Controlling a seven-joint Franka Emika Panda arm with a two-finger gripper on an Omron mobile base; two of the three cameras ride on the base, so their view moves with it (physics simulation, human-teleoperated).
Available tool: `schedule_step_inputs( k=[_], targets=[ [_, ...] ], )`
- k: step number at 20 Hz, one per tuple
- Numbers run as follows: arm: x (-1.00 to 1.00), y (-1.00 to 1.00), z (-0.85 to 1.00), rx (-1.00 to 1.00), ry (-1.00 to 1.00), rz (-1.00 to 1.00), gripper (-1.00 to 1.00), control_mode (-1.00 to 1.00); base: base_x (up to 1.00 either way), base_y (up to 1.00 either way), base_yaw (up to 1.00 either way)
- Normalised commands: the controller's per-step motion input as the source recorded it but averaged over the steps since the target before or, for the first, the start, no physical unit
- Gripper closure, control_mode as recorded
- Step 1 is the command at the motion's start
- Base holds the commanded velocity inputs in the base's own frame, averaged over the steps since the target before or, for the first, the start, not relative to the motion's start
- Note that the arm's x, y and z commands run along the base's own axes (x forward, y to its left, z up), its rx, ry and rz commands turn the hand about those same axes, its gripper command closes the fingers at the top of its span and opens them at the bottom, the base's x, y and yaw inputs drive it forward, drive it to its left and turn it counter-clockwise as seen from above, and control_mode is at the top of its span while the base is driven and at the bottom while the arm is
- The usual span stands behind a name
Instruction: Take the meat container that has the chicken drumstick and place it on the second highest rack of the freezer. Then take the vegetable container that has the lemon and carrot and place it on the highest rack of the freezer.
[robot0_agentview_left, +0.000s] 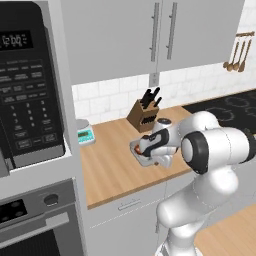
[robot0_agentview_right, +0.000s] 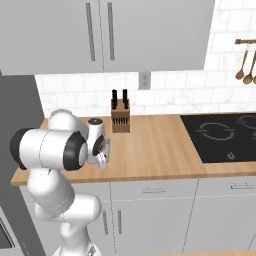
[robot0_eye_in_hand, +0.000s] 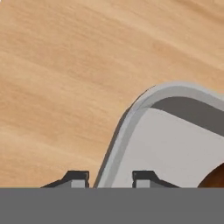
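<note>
Wooden counter (robot0_agentview_left: 107, 165) holds knife block (robot0_agentview_left: 144, 115) behind gripper (robot0_eye_in_hand: 106, 179) straddling container rim (robot0_eye_in_hand: 127, 127)

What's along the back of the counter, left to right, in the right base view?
Robot arm → knife block → cooktop → hanging wooden spoons on the wall at the far right.

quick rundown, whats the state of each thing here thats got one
gripper: fingers straddling the container rim, one inside, one outside; cannot tell if clamped
meat container: on the wooden counter, no lid, something brown inside
wall cabinets: doors shut
oven: door shut
knife block: upright, knives in it
drawer: shut
stovetop: bare, no pans
</note>
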Motion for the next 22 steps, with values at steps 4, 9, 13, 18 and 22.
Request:
schedule_step_inputs(
  k=[4,9,13,18,22],
  targets=[
    [-0.23,0.00,0.31,0.00,0.00,0.00,1.00,-1.00,0.00,0.00,0.00],
    [-0.51,0.00,0.44,0.00,-0.03,0.00,1.00,-1.00,0.00,0.00,0.00],
    [-0.93,-0.12,0.81,0.00,-0.03,-0.01,1.00,-1.00,0.00,0.00,0.00],
    [-1.00,-0.12,0.78,0.00,-0.12,-0.07,1.00,-1.00,0.00,0.00,0.00],
    [-0.96,0.00,0.88,0.00,-0.14,-0.09,1.00,-1.00,0.00,0.00,0.00]
  ],
)
